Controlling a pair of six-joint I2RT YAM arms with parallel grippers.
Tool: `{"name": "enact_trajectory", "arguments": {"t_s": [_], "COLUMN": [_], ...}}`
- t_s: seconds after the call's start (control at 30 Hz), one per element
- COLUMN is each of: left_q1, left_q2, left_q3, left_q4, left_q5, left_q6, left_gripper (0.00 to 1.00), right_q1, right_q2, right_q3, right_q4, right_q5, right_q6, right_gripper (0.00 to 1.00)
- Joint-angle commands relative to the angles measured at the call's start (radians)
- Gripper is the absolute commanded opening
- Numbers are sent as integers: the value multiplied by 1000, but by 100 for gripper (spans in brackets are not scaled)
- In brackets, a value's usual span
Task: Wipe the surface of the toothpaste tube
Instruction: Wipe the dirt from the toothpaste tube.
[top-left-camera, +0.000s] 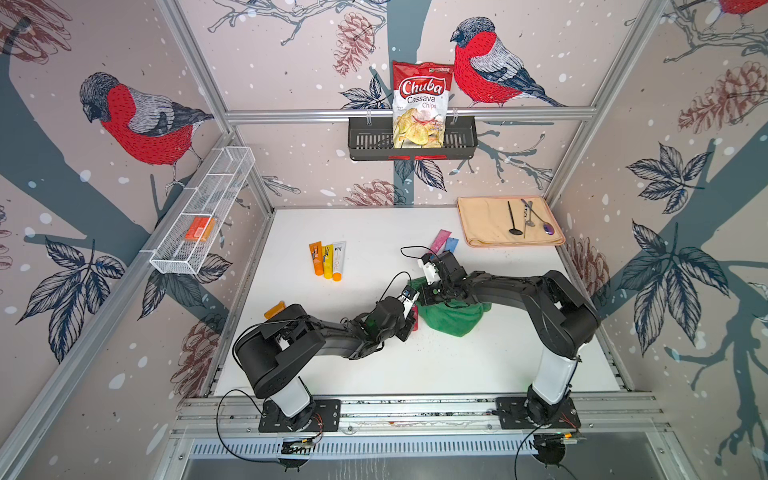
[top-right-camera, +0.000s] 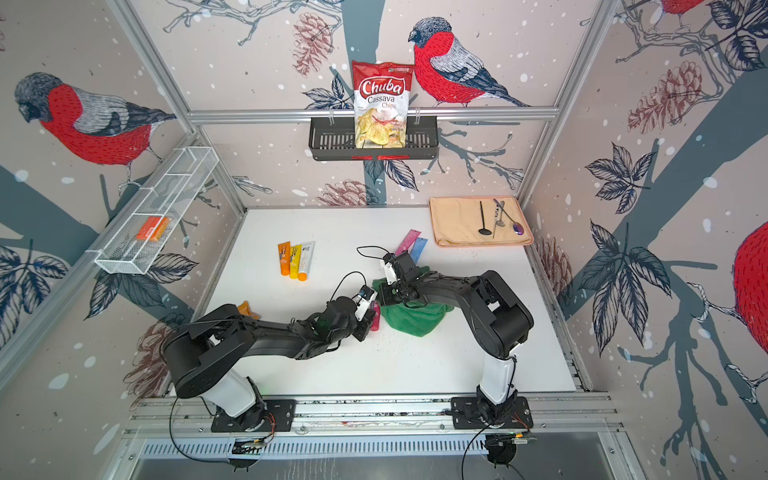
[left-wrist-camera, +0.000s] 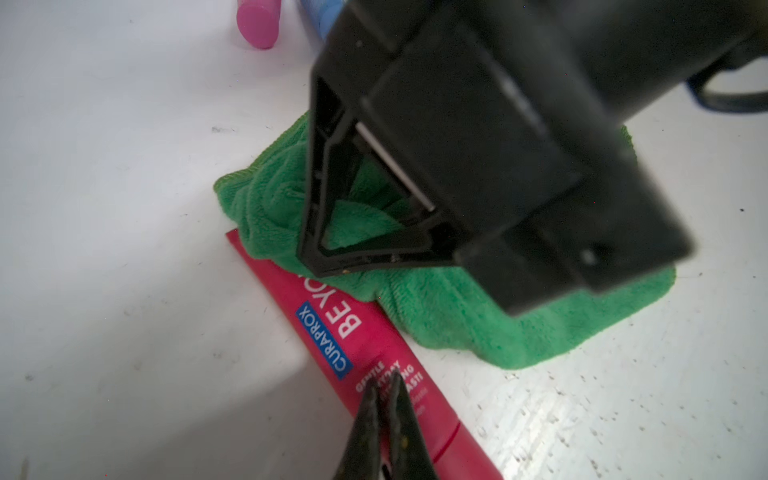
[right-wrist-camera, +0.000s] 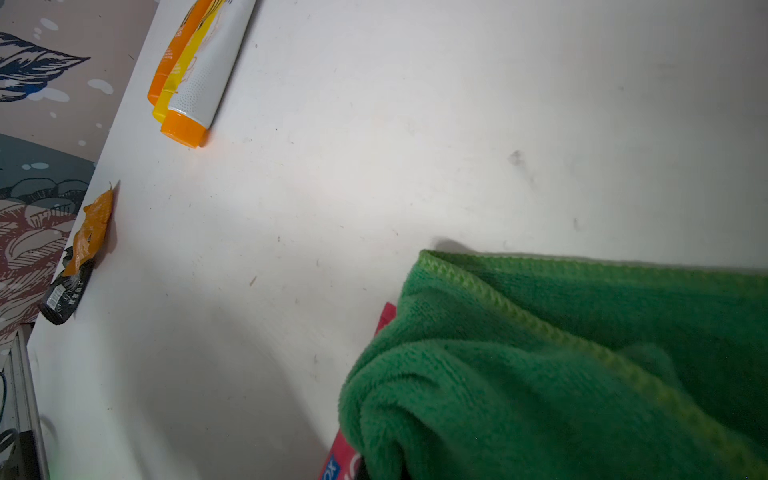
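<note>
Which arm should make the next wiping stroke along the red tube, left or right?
Right. The right gripper grips the green cloth, which overlaps the red tube at its flat end. The left gripper is shut, tips on the tube near its cap, seemingly pinning it.

Robot test cell, lab-type. White tabletop (top-left-camera: 374, 232) boxed by aluminium-profile frame (top-left-camera: 291, 114) (bird-print panels (top-left-camera: 124, 62) around the tabletop); left arm (top-left-camera: 332, 332) and right arm (top-left-camera: 519, 286) bolted to rail (top-left-camera: 415, 405) along the tabletop's front edge.

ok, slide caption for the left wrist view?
Shut left pincer presses on the red toothpaste tube while the right pincer holds a green cloth over its crimped end.
</note>
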Motion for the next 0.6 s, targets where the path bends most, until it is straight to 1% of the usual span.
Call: {"name": "enact_trajectory", "arguments": {"t_s": [0.0,0.13,0.33,0.4,0.43,0.5,0.57], "left_q1": [2,2,2,2,2,2,2], "left_q2": [5,5,3,3,4,4,4], "left_q3": [-7,-7,-5,-5,-5,-5,-4], "left_q4": [-84,-83,-87,-86,-86,-86,-87], "left_q5": [32,33,31,31,31,32,31], "left_q6": [12,12,13,15,15,15,14], "left_gripper": [8,8,8,8,8,8,8], "right_q1": [1,-16,-48,-55,-55,-50,-42], "right_q2": [40,47,32,15,-4,-47,-95], "right_q3": [13,35,46,38,28,6,-21], "right_q4": [-118,-174,-213,-204,-189,-149,-92], "right_q5": [205,319,412,396,368,289,169], "right_q6": [1,6,2,-4,-9,-12,-10], "right_gripper": [0,0,0,0,0,0,0]}}
